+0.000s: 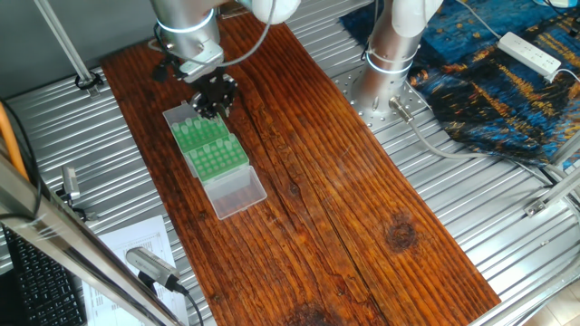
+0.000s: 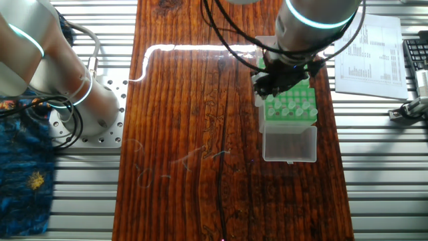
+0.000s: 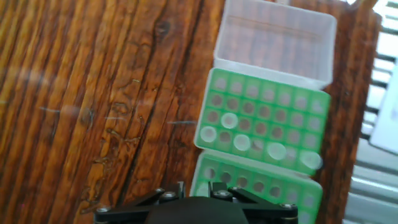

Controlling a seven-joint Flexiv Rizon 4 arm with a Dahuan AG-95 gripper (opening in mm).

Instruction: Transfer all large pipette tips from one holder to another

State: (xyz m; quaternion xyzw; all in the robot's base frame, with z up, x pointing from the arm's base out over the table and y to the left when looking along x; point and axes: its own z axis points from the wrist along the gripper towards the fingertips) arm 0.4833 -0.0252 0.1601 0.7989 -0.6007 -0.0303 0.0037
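Wooden counter (image 1: 344,181) carries two green racks; the gripper (image 1: 215,101) hovers (jaws' state unclear) over the large pipette tips (image 3: 241,143), needing precise descent next.

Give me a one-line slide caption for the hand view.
The hand hovers above two green racks; whitish pipette tips sit in the farther one, beside a clear lid.

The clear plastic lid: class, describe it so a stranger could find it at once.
On the dark wooden table, find the green rack under the gripper. The clear plastic lid lies open at the rack's far end, one of two see-through, hole-free trays.
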